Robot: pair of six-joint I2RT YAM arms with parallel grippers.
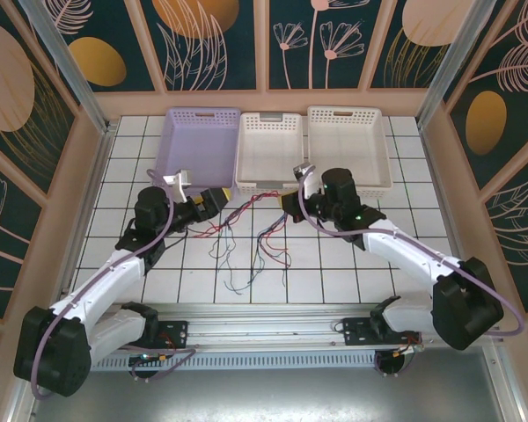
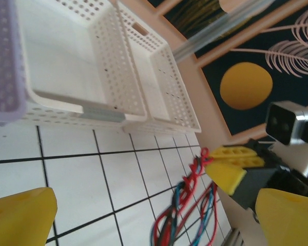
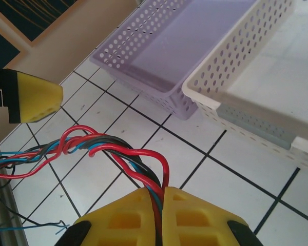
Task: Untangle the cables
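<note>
Cables (image 3: 118, 146) pinched in my right fingers (image 3: 195, 218); my left fingers (image 2: 20, 215) are wide and empty.
They run twisted from my grip, just before the white basket (image 3: 236, 66), to loose ends on the worktop (image 3: 231, 179). If I pull with one side alone, I think the twist can tighten, or a thin wire can slip out.

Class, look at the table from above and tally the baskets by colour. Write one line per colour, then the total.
Purple basket: 1
White baskets: 2 (middle one, right one)
Total: 3
</note>
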